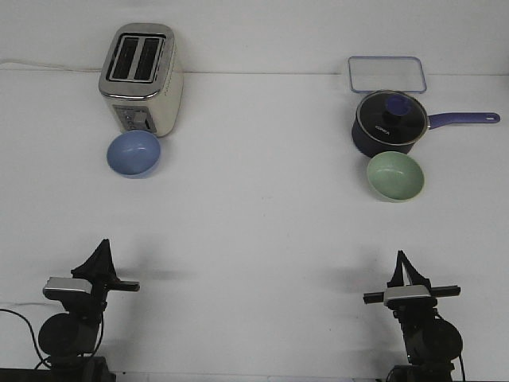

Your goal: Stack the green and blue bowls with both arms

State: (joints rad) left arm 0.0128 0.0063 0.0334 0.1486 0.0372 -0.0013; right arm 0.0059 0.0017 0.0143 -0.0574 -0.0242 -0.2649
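Observation:
The light blue bowl (134, 153) sits upright on the white table at the far left, right in front of a toaster. The pale green bowl (395, 176) sits upright at the far right, just in front of a dark navy saucepan. Both bowls are empty and far apart. My left gripper (102, 243) is low at the near left, well short of the blue bowl, its fingers meeting in a point and holding nothing. My right gripper (400, 257) is low at the near right, short of the green bowl, its fingers also together and empty.
A cream and steel toaster (141, 76) stands behind the blue bowl. A navy lidded saucepan (387, 122) with its handle pointing right stands behind the green bowl. A clear rectangular container (386, 73) lies at the back right.

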